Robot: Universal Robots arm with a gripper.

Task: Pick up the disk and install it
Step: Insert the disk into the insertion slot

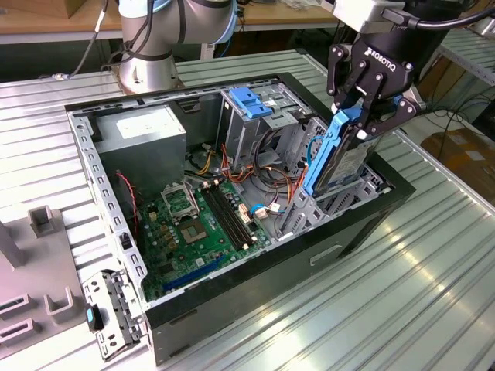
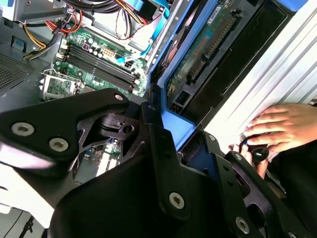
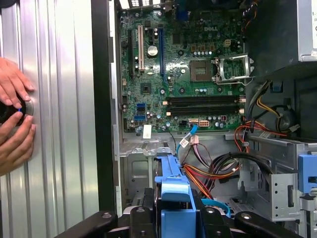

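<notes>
My pincer (image 1: 370, 116) is clamped on the disk (image 1: 340, 158) — one finger against each broad face, jaws closed tight on it. I hold it on edge and tilted, over the corner of the open computer case (image 1: 232, 309) at the exterior view's right. Its blue rail (image 1: 319, 158) is turned toward the middle of the case, and its lower end is down among the grey bay metal; whether it touches there I cannot tell. In the second wrist view the disk's green circuit board (image 2: 203, 54) faces the camera.

As for writing: white lettering runs across my pincer's black body in the exterior view, the power supply (image 1: 143, 131) carries a pale label, and the motherboard (image 3: 183, 64) is scattered with fine white print.

Just beside the disk, toward the exterior view's left, stands the metal drive cage (image 1: 236, 135) with its blue latch (image 1: 251, 100) on top. A tangle of orange, red and black cables (image 1: 267, 166) lies between the cage and the motherboard, close to the disk's lower end — the nearest clutter to it.

Outside the case, on the ribbed metal table (image 1: 402, 294), a person's hands (image 3: 14, 87) rest around a small black knob (image 3: 9, 113).
</notes>
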